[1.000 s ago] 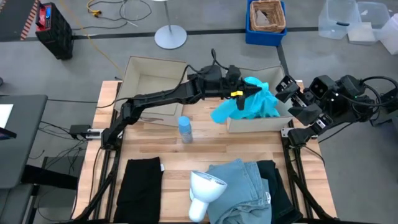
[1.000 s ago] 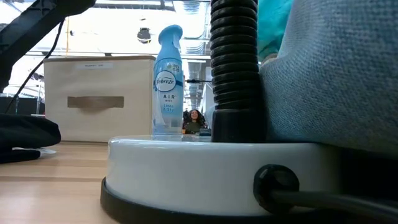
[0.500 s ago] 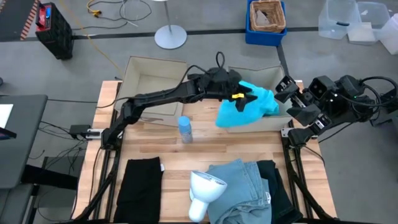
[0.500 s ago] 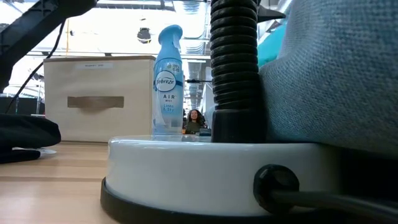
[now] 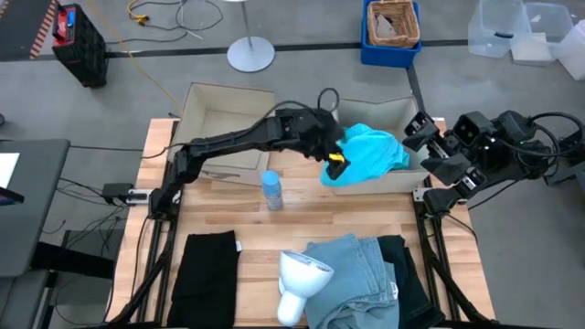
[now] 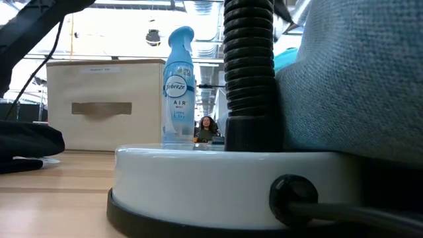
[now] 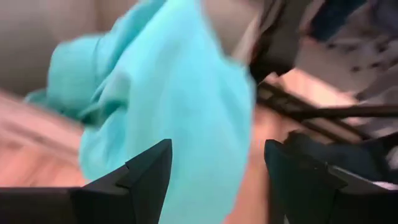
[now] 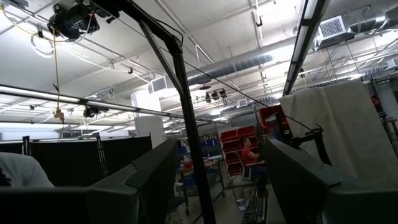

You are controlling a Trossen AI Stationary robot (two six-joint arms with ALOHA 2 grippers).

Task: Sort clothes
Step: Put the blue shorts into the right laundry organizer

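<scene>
The bright turquoise garment (image 5: 373, 153) lies in the right beige box (image 5: 395, 110), and its near part hangs over the box's near wall. My left gripper (image 5: 335, 165) is open at that hanging part; the left wrist view (image 7: 214, 155) shows the turquoise cloth (image 7: 168, 93) just ahead of the spread fingers. My right gripper (image 5: 423, 139) waits open above the right box's right side, touching nothing. A black garment (image 5: 206, 265), a grey-blue one (image 5: 352, 270) and a dark teal-black one (image 5: 404, 265) lie on the table's near part. My left gripper stands open with the turquoise garment's hanging near part (image 7: 211, 124) in front of and between its fingers. I cannot tell whether the fingers touch the cloth.
The left beige box (image 5: 224, 114) stands at the far left. A small blue spray bottle (image 5: 271, 189) stands upright in front of it. A white stand with a black hose (image 5: 300, 274) sits at the near middle and blocks much of the low view (image 6: 218, 178).
My left gripper has gone down and toward the table's near left, away from the right box, and has let go of the turquoise garment. The garment, which hung bunched below the gripper, has dropped and now lies spread in the box and over its near wall.
</scene>
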